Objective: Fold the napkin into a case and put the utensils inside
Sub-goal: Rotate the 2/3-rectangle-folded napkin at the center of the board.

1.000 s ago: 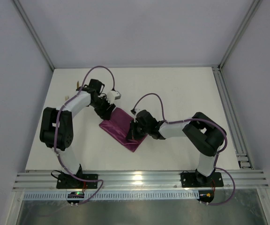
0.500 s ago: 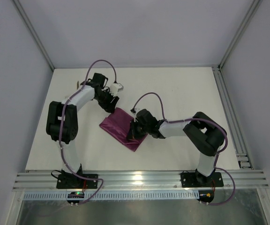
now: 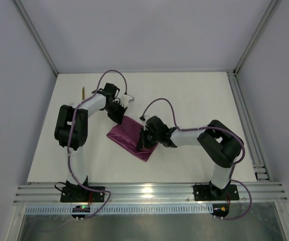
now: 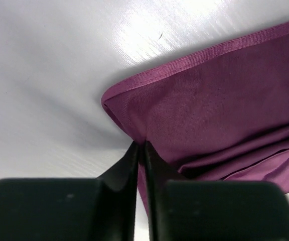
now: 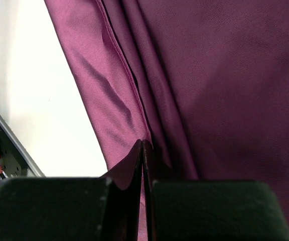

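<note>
Top external view: the napkin (image 3: 128, 134), magenta-purple and folded into a flat rectangle, lies near the middle of the white table (image 3: 199, 100), its long side running from about 10 o'clock to 4 o'clock. The left gripper (image 3: 119, 116) sits at the napkin's far end, toward 11 o'clock, and the right gripper (image 3: 143, 143) is over the end toward 4 o'clock. Off at 10 o'clock, well apart from the cloth and near the table's far left edge, lies a thin gold utensil (image 3: 83, 93); it is too small to tell fork from knife.

Through the left wrist camera, the two dark fingers are drawn almost together and nip the napkin's hem just beside a corner, the edge puckering a little where they bite. Layered folds show toward 4 o'clock of that pinch.

Through the right wrist camera, the fingers are pressed tight together, tips down on a long crease in the cloth. Whether any fabric is caught between them I cannot tell.
</note>
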`<state>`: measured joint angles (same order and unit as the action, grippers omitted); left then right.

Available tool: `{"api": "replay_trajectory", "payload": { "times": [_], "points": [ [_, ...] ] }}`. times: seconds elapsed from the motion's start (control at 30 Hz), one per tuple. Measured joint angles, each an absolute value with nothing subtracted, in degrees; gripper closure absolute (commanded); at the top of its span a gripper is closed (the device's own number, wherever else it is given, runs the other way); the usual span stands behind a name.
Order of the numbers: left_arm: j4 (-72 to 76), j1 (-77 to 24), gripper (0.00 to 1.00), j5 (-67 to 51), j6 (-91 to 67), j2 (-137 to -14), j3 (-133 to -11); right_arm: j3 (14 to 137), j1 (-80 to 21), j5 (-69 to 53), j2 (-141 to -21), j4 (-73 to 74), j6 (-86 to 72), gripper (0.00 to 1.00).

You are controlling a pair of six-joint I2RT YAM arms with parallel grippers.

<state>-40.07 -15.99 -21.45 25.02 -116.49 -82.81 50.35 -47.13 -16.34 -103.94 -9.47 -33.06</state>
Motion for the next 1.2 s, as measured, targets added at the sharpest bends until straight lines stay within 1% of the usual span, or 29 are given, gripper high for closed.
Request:
{"api": "replay_trajectory", "payload": {
  "times": [0.13, 0.43, 0.5, 0.53, 0.57, 0.6, 0.63, 0.7, 0.83, 0.87, 1.07, 1.2],
  "points": [
    [-38.94, -15.99, 1.00, -21.71, 24.88, -115.31, -80.77, 51.11, -46.72, -16.53, -103.85, -7.84, -31.64, 0.96],
    [-36.47, -12.53, 1.00, -22.46, 25.52, -107.74, -69.80, 55.59, -44.03, -19.31, -105.10, -0.54, -24.93, 0.96],
    [-36.77, -11.97, 0.98, -22.41, 26.06, -105.95, -67.57, 57.14, -43.83, -20.12, -106.06, 0.62, -23.31, 0.96],
    [-36.99, -11.81, 0.97, -22.28, 26.33, -105.08, -66.48, 58.04, -43.79, -20.51, -106.61, 1.34, -22.44, 0.96],
    [-37.17, -11.75, 0.86, -22.11, 26.61, -104.25, -65.56, 58.81, -43.75, -20.80, -107.04, 2.00, -21.65, 0.96],
    [-37.34, -11.73, 0.80, -21.93, 27.24, -103.53, -64.75, 59.53, -43.75, -21.15, -107.39, 2.57, -20.86, 0.96],
    [-37.80, -11.51, 0.78, -21.82, 27.42, -102.85, -64.07, 60.20, -43.70, -21.41, -107.77, 3.20, -20.08, 0.96],
    [-38.79, -11.03, 0.70, -21.06, 27.83, -101.56, -63.09, 61.39, -43.57, -21.87, -108.38, 4.38, -18.61, 0.96],
    [-40.03, -8.34, 0.59, -20.01, 27.94, -98.80, -63.02, 62.96, -43.48, -22.87, -109.06, 6.13, -16.12, 0.96],
    [-40.23, -7.81, 0.54, -19.84, 28.01, -97.65, -63.05, 63.16, -43.48, -23.00, -109.14, 6.39, -15.70, 0.96],
    [-42.19, -7.14, 0.50, -22.83, 30.68, -86.32, -63.51, 63.77, -43.48, -23.57, -109.19, 7.70, -13.54, 0.96],
    [-43.55, -7.94, 0.47, -24.69, 33.01, -84.33, -62.02, 64.40, -43.48, -23.92, -109.58, 8.29, -13.08, 0.96]
  ]
}}
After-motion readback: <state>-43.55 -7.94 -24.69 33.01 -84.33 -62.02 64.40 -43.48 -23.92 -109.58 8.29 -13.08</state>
